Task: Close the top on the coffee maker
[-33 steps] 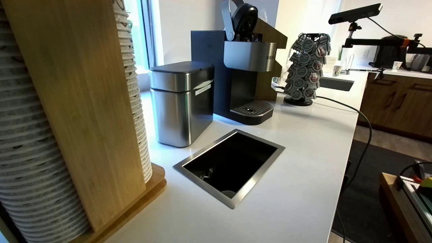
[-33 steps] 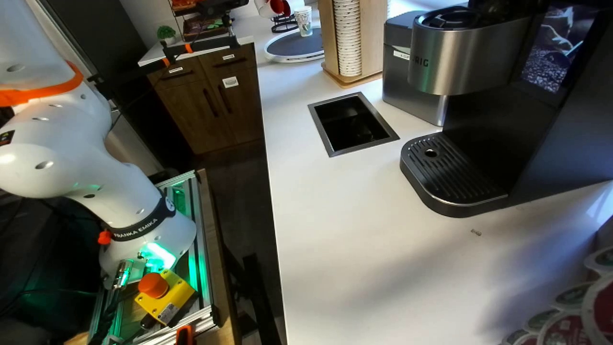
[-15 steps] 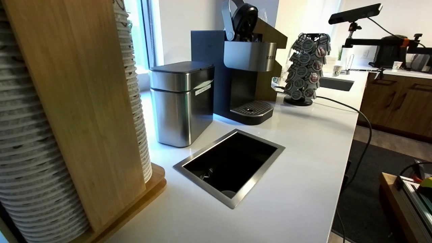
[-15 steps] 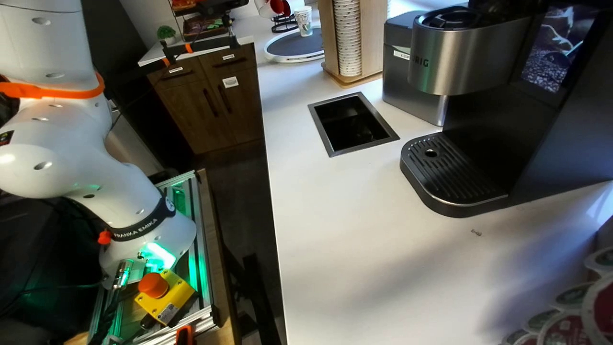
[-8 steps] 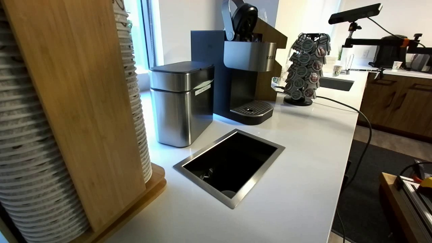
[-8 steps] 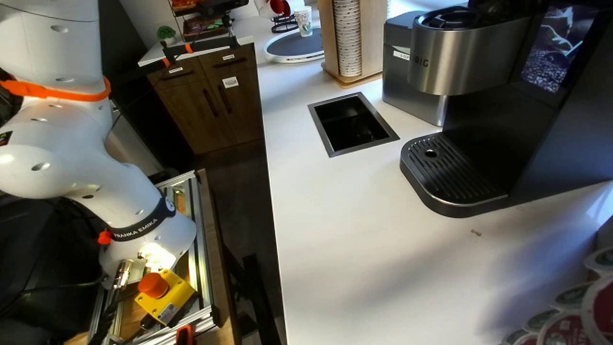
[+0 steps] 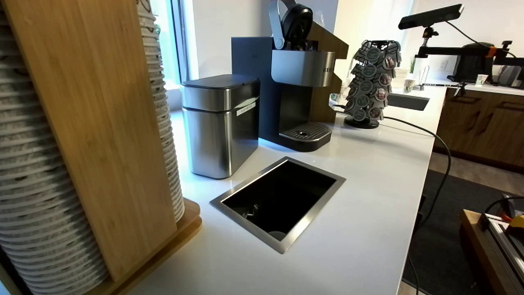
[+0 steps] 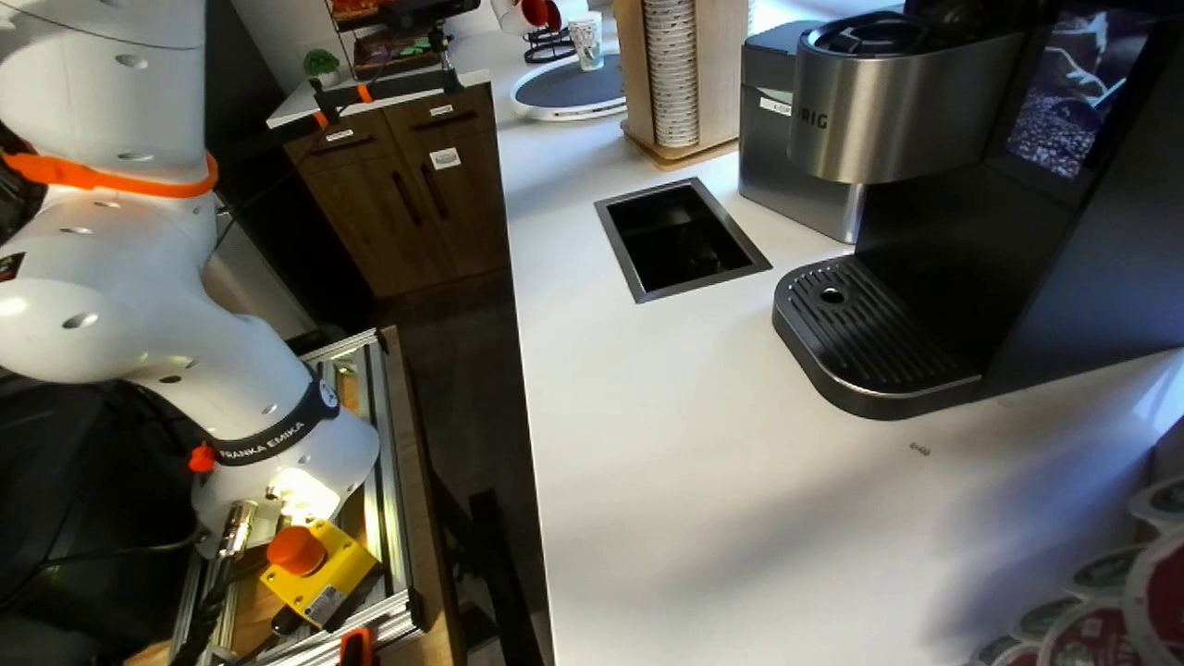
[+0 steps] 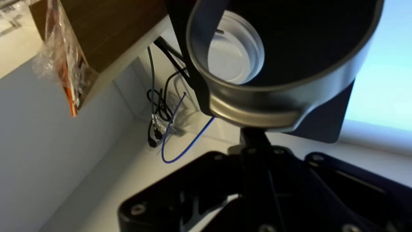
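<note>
The coffee maker (image 7: pixel 303 67), with its grey head and low drip tray, stands on the counter; it is also the large machine (image 8: pixel 888 120) at the right in an exterior view. Its top (image 7: pixel 297 24) is raised, dark round underside facing forward, the grey handle arm beside it. Up close in the wrist view, the top (image 9: pixel 254 117) shows a greyish-tan rim and black inner side. My gripper (image 9: pixel 252 137) is shut, its fingertips directly below that rim; contact is hard to tell. Both exterior views leave the gripper out; only the white arm (image 8: pixel 120 185) shows.
A steel canister (image 7: pixel 221 123) stands beside the machine, and a pod carousel (image 7: pixel 370 82) on its opposite side. A steel-framed bin opening (image 7: pixel 312 213) lies in the counter before them. In the wrist view, a wooden box (image 9: pixel 119 29) and a white round lid (image 9: pixel 230 58) appear behind.
In an exterior view the arm's upper links have shifted rightward, toward the counter. The base light has turned from green to pale yellow. The coffee maker and its raised top look unmoved.
</note>
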Tool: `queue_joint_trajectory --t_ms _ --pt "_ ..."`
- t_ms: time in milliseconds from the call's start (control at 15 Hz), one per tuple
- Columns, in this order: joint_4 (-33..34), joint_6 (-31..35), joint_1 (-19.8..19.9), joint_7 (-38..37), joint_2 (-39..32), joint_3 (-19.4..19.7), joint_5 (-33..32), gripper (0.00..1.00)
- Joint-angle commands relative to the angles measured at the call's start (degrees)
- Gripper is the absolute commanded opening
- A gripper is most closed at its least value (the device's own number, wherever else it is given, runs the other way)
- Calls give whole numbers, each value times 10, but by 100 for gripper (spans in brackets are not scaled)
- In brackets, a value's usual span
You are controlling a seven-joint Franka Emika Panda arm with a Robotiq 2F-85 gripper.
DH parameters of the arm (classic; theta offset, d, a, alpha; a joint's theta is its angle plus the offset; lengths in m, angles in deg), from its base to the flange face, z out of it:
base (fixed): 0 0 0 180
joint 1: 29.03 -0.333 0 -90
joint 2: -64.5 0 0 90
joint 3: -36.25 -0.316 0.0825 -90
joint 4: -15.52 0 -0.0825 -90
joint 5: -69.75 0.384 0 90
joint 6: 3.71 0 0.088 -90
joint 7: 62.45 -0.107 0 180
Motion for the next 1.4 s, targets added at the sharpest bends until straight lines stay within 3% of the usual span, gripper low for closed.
queue_joint_trajectory --t_ms 0,867,1333 --pt "46 -66 -6 4 -25 10 -5 0" --pt "75 -243 -6 -7 2 3 18 0" --pt "78 -292 9 -26 12 0 31 0"
